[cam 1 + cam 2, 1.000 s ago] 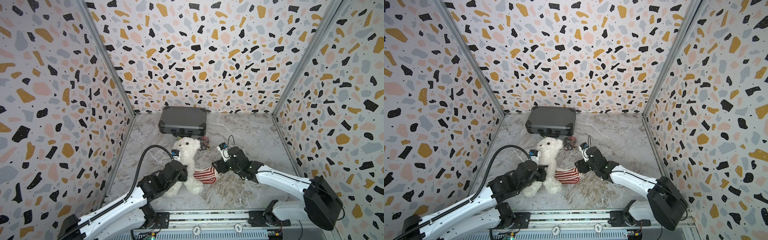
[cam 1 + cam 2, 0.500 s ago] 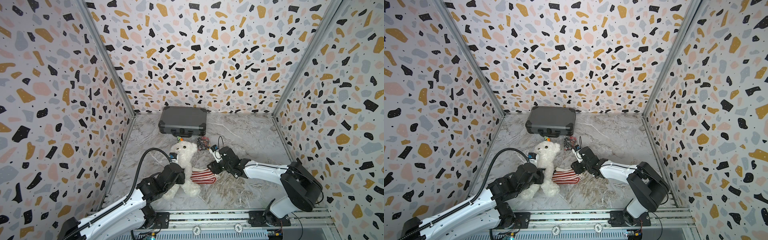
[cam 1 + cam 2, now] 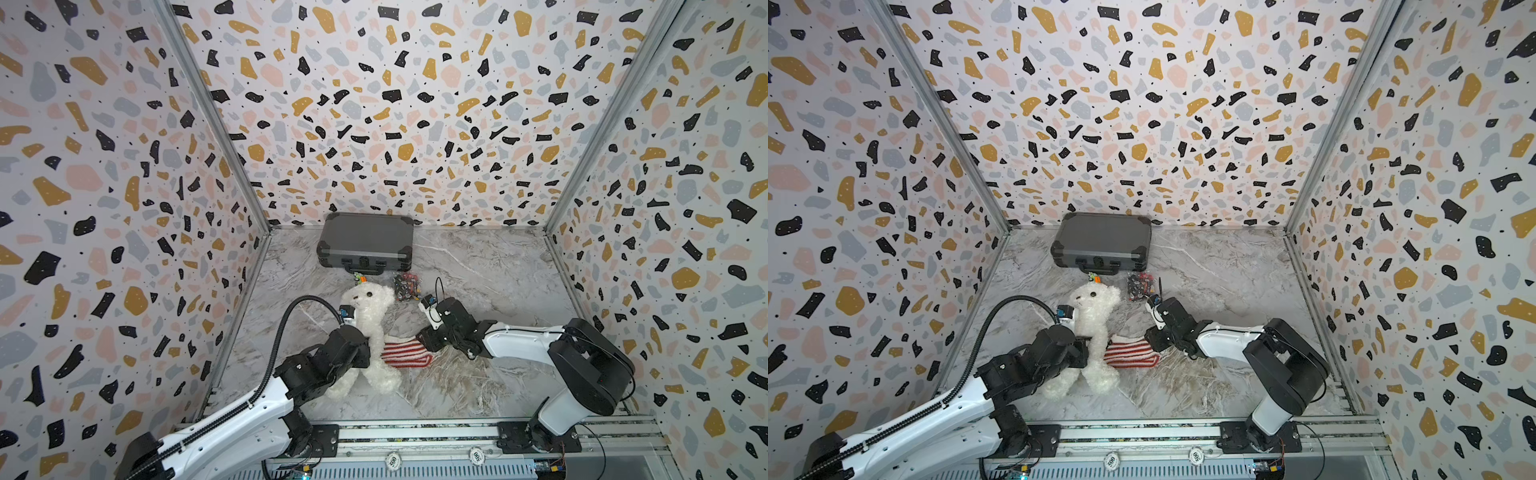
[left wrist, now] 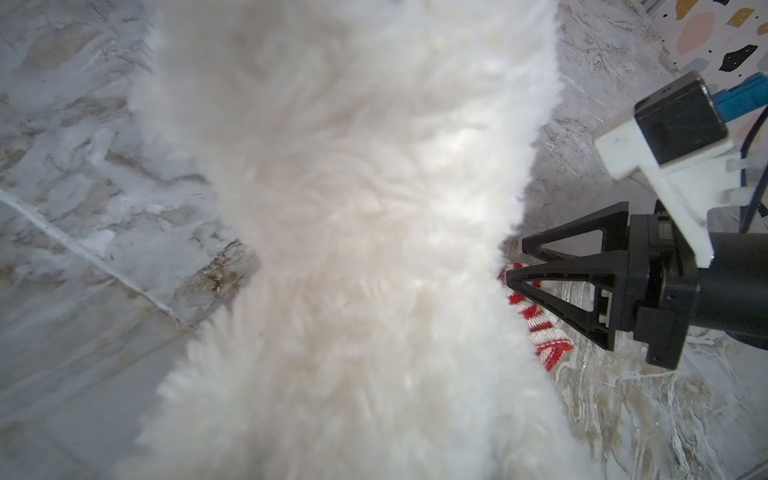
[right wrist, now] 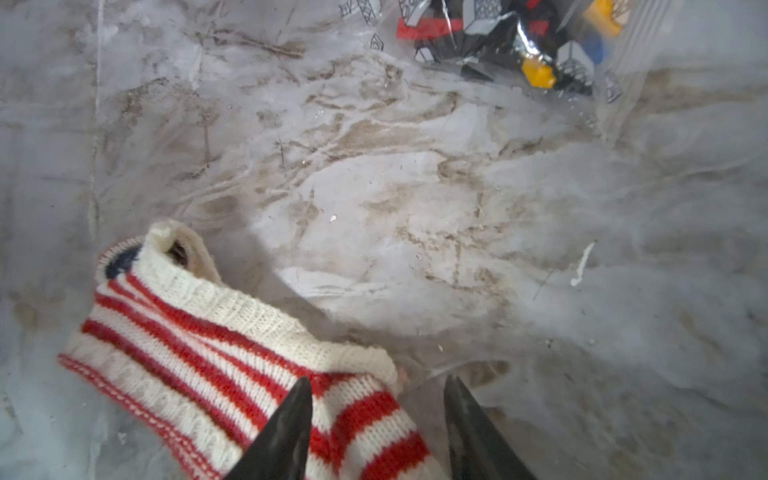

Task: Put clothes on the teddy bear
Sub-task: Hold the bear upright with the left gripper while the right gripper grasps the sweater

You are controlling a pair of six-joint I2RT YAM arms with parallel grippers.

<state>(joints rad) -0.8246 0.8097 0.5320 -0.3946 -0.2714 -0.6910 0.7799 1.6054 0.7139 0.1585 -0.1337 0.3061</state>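
teddy bear [image 3: 369, 318] | left gripper [image 3: 363, 351] lost in fur, cannot tell | right gripper [image 5: 376, 388] parted, seemingly straddling striped sweater [image 5: 199, 345]

The teddy bear [image 3: 370, 320] is white, the knit sweater [image 3: 405, 354] red-and-cream striped, the case [image 3: 365, 241] dark grey.

Both top views look down from high at the front toward the back wall [image 3: 395, 124], from afar, sharing nearly the whole desk [image 3: 498, 270] in the frame's lower half. The left wrist view sits hard against the teddy bear [image 4: 332, 249] — fur fills it. The right wrist view looks low across the desk; both wrist views catch the striped knit [image 5: 208, 345].
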